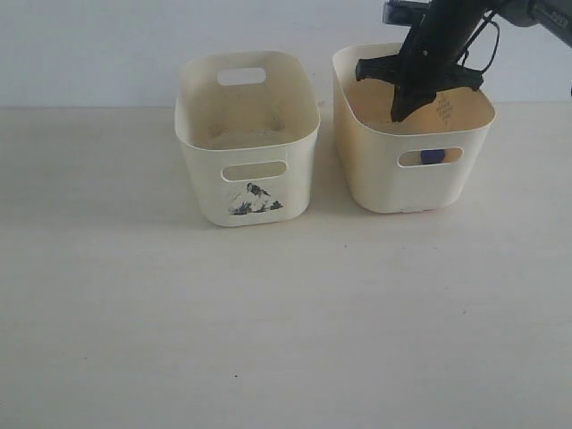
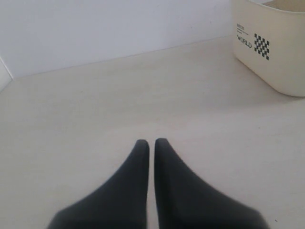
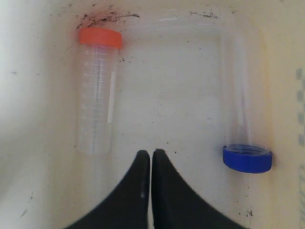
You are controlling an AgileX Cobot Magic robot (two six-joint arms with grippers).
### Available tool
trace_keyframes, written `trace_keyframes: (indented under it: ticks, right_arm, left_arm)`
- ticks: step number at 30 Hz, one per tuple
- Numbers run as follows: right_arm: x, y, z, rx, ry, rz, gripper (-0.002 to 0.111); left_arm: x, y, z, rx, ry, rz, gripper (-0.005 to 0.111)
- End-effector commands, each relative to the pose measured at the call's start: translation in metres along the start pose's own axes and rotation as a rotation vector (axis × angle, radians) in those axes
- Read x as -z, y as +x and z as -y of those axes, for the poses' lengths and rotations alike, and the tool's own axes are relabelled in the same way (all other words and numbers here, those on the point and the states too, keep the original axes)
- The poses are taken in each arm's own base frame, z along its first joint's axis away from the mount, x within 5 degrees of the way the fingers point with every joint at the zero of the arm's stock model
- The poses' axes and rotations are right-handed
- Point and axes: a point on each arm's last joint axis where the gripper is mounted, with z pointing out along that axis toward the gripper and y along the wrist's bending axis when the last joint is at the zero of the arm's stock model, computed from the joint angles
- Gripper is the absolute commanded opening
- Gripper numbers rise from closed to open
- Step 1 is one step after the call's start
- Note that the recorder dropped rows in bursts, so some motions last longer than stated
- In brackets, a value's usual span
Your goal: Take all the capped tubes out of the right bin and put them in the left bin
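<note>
Two clear tubes lie on the floor of the yellowish right bin (image 1: 384,183). One has an orange cap (image 3: 99,37), the other a dark blue cap (image 3: 247,158); the blue cap also shows through the bin's front slot (image 1: 432,156). My right gripper (image 3: 151,154) reaches down into this bin and hangs between the two tubes, shut on nothing and touching neither. In the exterior view its tip (image 1: 399,114) is just inside the rim. The paler left bin (image 1: 206,179) with the dark smudge shows no tubes inside. My left gripper (image 2: 151,142) is shut and empty over the bare table.
The two bins stand side by side with a narrow gap between them, near a white back wall. A cream tub wall with a printed checker label (image 2: 271,52) shows at the edge of the left wrist view. Dark specks of dirt dot the right bin's floor (image 3: 102,18).
</note>
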Motion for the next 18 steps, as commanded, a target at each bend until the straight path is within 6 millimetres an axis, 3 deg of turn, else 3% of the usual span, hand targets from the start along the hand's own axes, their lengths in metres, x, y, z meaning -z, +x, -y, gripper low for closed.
trace_keyframes:
  ticks: [1, 9, 18]
  right_arm:
    - [-0.005, 0.000, 0.001, -0.002, -0.003, 0.000, 0.001]
    - [-0.023, 0.003, -0.003, 0.024, -0.072, -0.026, 0.001]
    - [-0.029, -0.002, -0.003, 0.026, -0.083, 0.034, 0.001]
  left_arm:
    - [0.000, -0.002, 0.000, 0.012, 0.002, 0.007, 0.004]
    - [0.000, -0.002, 0.000, 0.012, 0.002, 0.007, 0.004]
    - [0.000, -0.002, 0.000, 0.012, 0.002, 0.007, 0.004]
